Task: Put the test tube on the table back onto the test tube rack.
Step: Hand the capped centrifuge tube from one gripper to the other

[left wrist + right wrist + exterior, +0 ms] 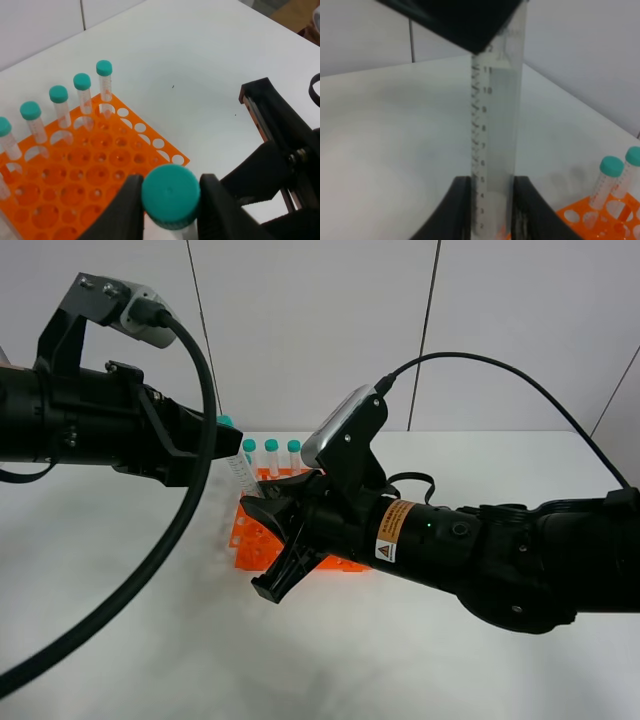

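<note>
The test tube is clear with a teal cap and is held upright in the air above the left edge of the orange test tube rack. My left gripper is shut on it at the cap, one finger on each side. My right gripper reaches in from the right. In the right wrist view its two fingers press against the lower part of the tube. The tube's tip is hidden.
Several other teal-capped tubes stand in the rack's back row and show in the left wrist view. Most rack holes are unfilled. The rack stands on the white table. Both arms crowd over it.
</note>
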Available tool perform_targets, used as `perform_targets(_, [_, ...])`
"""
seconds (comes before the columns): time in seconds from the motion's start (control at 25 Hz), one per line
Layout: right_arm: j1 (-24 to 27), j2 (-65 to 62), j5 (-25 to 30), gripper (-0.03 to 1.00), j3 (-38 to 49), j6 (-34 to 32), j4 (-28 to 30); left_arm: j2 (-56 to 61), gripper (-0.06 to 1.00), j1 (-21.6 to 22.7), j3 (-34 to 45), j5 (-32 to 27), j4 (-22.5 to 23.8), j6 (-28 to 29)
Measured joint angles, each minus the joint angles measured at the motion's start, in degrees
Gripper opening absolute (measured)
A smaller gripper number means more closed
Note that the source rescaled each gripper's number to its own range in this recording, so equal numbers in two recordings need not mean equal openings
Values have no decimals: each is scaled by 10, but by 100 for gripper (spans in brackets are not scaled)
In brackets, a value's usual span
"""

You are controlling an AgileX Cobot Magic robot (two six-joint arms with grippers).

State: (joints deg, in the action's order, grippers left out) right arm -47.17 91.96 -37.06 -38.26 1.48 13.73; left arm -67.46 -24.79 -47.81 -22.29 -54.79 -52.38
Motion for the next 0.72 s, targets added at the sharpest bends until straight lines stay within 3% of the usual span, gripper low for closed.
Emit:
perform_targets(0.2, [1,0,-1,2,0,-19,19,0,0,-1,1,1,-2,0])
perform_targets(0.28, [2,0,-1,18,0,-18,41,0,0,-1,1,17,-1,-2])
perform_targets(0.36, [-1,0,-1,43,0,-15,59,0,0,-1,1,37,-1,-4])
perform_targets(0.44, [-1,0,-1,57,0,-15,67,0,0,0,1,40,-1,-5])
perform_targets(0.56, [-1,0,-1,63,0,-15,68,0,0,0,1,41,-1,-8])
perform_targets(0.72, [-1,0,0,64,0,-20,68,0,0,0,1,41,-1,-8])
